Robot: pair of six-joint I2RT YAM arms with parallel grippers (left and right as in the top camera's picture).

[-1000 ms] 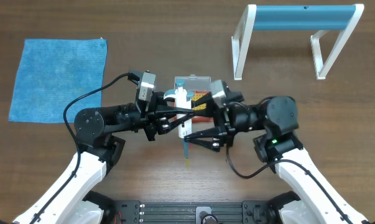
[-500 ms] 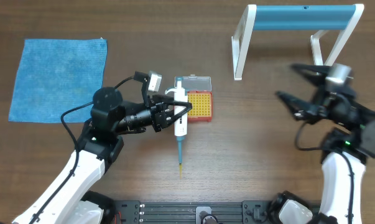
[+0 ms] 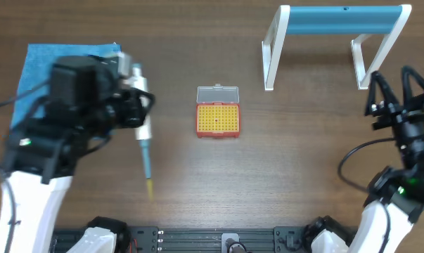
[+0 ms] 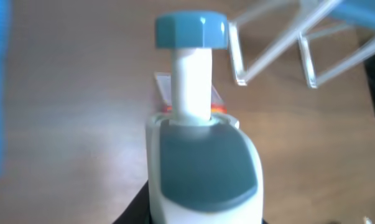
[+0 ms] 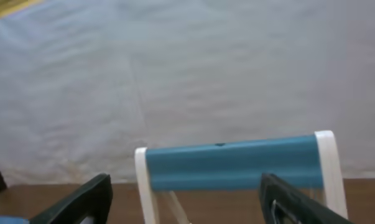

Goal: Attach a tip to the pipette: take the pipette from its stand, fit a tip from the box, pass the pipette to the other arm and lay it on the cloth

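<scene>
My left gripper (image 3: 132, 107) is shut on the white pipette (image 3: 141, 121) beside the right edge of the blue cloth (image 3: 33, 79). The pipette's blue shaft and yellow tip (image 3: 150, 188) point toward the table's front. The left wrist view looks along the pipette body (image 4: 203, 168) up to its blue plunger button (image 4: 191, 30). The orange tip box (image 3: 217, 121) sits mid-table with its clear lid open. My right gripper (image 3: 401, 90) is raised at the far right, open and holding nothing, and in its own view the right gripper (image 5: 187, 211) faces the stand.
The white stand with a blue bar (image 3: 338, 21) stands at the back right, and its bar (image 5: 231, 163) faces the right wrist camera. My left arm covers part of the cloth. Bare wooden table (image 3: 282, 183) lies between the tip box and the right arm.
The right gripper let go of the pipette and drew back to the far right. The left arm carried the pipette from beside the tip box leftward to the cloth's edge.
</scene>
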